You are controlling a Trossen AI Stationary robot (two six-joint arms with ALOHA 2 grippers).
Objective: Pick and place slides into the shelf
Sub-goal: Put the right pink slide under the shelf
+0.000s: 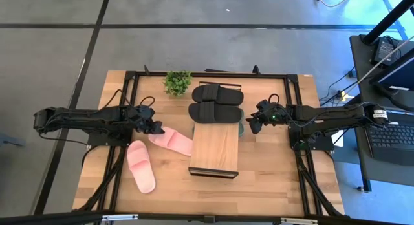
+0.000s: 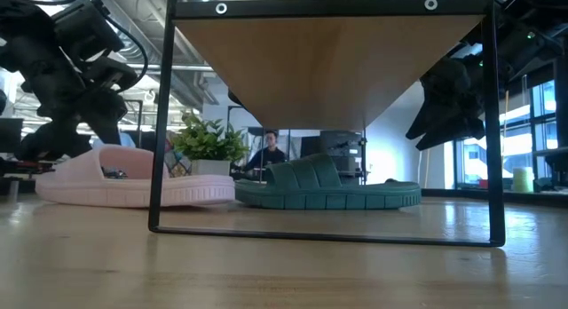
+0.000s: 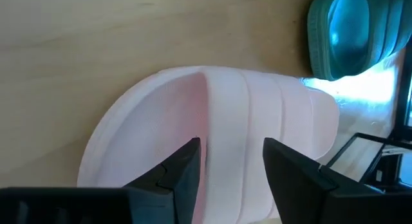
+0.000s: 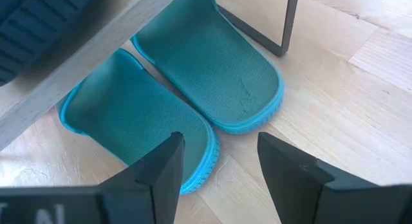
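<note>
Hovering with fingers spread over one pale pink foam slide (image 1: 172, 140) just left of the low wooden-topped shelf (image 1: 215, 149), the left tool (image 1: 156, 127) grips nothing, while the right tool (image 1: 254, 123), also open and empty, waits beside the dark green foam slides (image 4: 193, 102) under the shelf.

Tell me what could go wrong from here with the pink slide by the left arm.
1. The left end effector is open over the strap of the pink slide; the soft foam may squash or slip in the grip.
2. That slide lies close beside the shelf, so carrying it could knock the dark frame.
3. The green slides already sit under the plank and the black slides on top, so free room looks tight.
</note>
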